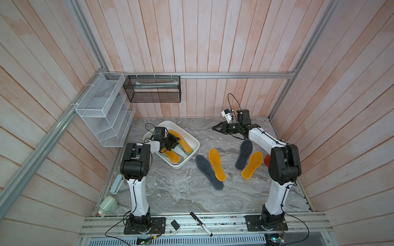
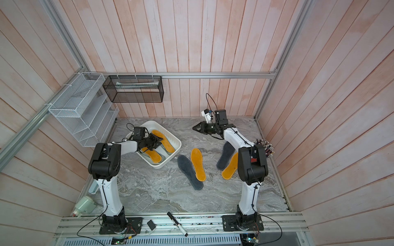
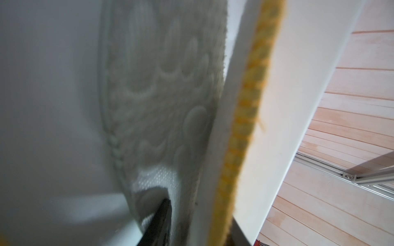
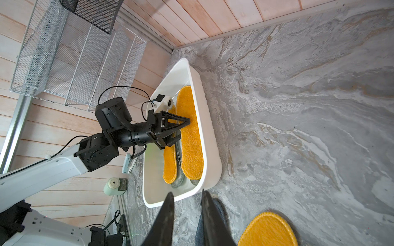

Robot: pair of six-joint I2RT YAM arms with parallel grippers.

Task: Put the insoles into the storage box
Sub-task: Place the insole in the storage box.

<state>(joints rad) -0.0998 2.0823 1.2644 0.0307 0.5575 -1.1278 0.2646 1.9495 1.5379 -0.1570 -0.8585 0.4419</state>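
Worktop (image 1: 181, 198) — grey marbled slab. White wire-mesh rack (image 1: 102, 110): tiered, mounted at the side wall. Black mesh basket (image 1: 152, 89): hung on the rear rail (image 1: 234, 75), just beside the rack. Front rail (image 1: 230, 223): carries a black marker (image 1: 201, 223) and a small black block (image 1: 175, 225) — near, not touching. Pale green device (image 1: 107, 205): front corner.

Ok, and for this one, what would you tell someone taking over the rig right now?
Left gripper: open, down inside the storage box, jaws either side of an orange insole's edge.
Right gripper: open, empty, above the table.
Done: two boxed orange insoles lie in the box on top of two pale insoles.
Left: four on the table, two dark grey insoles and two loose orange insoles.
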